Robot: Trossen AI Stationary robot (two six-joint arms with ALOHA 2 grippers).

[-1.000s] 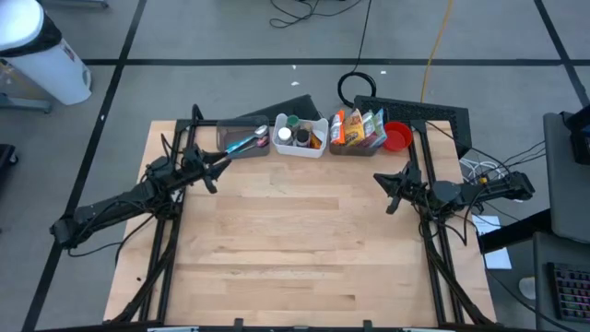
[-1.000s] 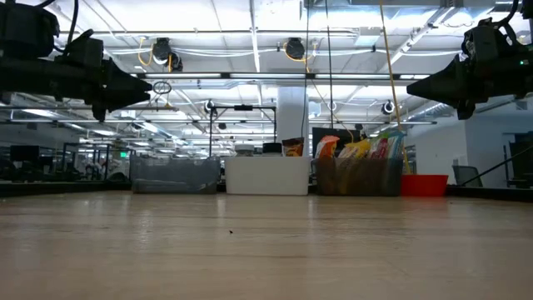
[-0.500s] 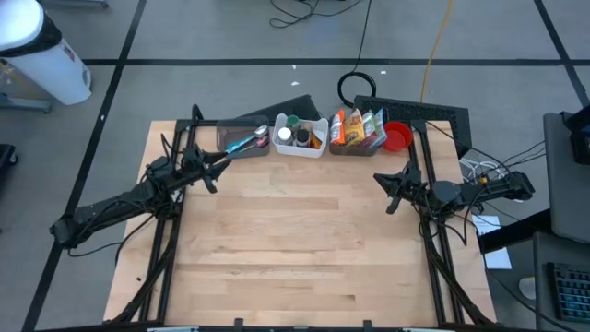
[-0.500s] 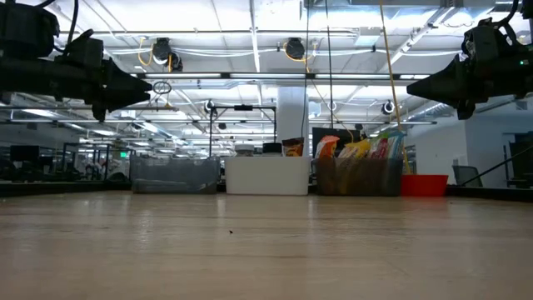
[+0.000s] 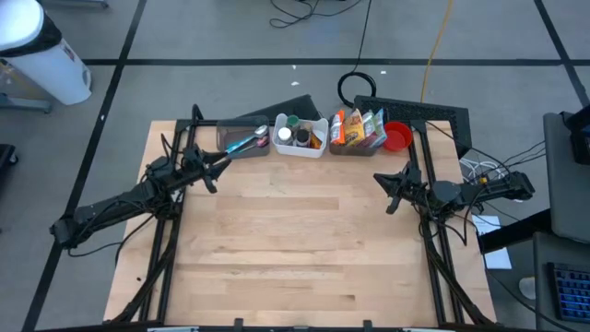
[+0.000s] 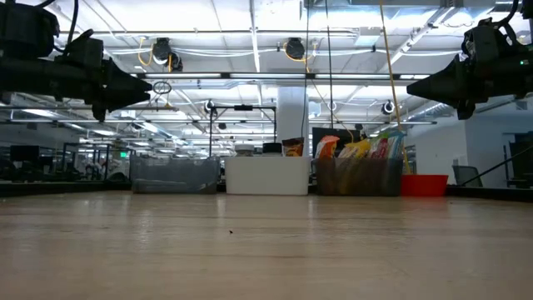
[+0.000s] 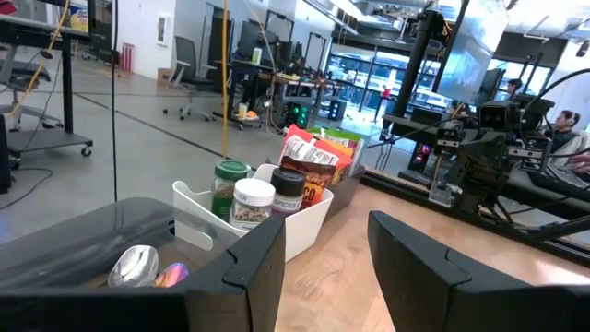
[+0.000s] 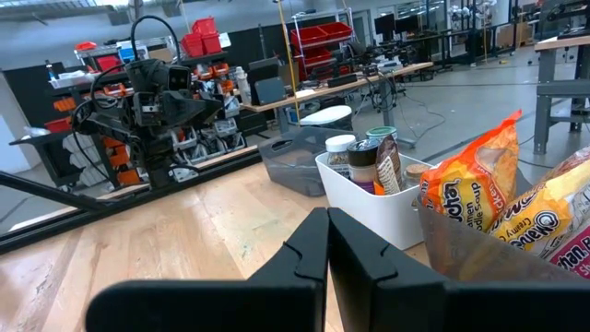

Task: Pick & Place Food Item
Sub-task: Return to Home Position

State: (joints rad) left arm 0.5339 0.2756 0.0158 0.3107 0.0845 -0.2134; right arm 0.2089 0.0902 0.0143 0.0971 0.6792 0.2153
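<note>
Nothing has shifted: your left tool (image 7: 323,232) parted, right tool (image 8: 327,223) closed, both empty above the worktop (image 5: 295,244); packs (image 5: 359,126) binned, you're likely home.

Between the left gripper (image 5: 219,160) and the right gripper (image 5: 380,181) the table (image 5: 295,240) is bare, free to cross. Just ahead of the left gripper stands a grey bin (image 5: 225,138); beside it a white bin (image 5: 300,152), black bin (image 5: 355,150) and red bowl (image 5: 396,138) block the way.

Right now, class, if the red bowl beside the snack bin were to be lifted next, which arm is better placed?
Probably the right arm: the right pincer hangs on the same side as the red bowl, while the left pincer hangs at the opposite side.
</note>
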